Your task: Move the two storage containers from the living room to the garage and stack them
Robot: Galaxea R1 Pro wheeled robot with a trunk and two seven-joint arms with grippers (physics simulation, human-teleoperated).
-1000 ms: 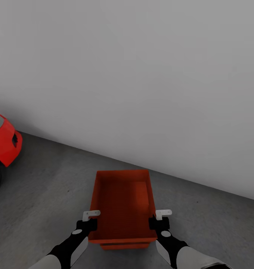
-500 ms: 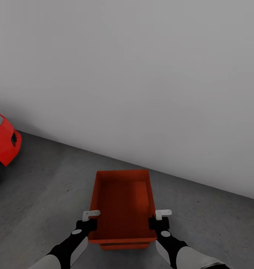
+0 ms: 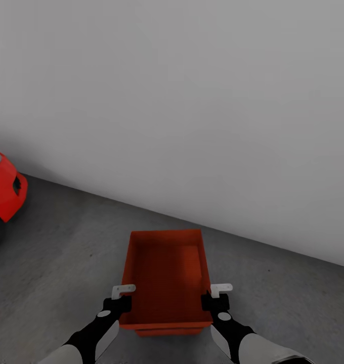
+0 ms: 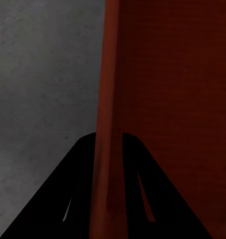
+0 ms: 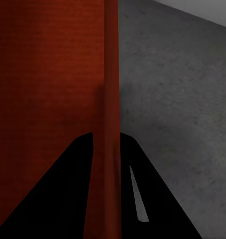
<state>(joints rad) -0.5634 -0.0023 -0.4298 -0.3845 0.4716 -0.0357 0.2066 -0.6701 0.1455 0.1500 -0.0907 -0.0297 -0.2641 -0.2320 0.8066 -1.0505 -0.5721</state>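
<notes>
Bare garage: dark grey concrete floor, plain white-grey wall, red coupe car at left. Left gripper and right gripper, jaws clenched on opposite walls, hold the orange-red rectangular storage container level above a second container's edge, seemingly for stacking.

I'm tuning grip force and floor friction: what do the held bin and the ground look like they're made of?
The storage container looks like matte orange-red plastic: thin straight walls, uniform colour, no gloss, though that's uncertain in a render. The floor looks like rough dark grey concrete, mottled and matte.
</notes>
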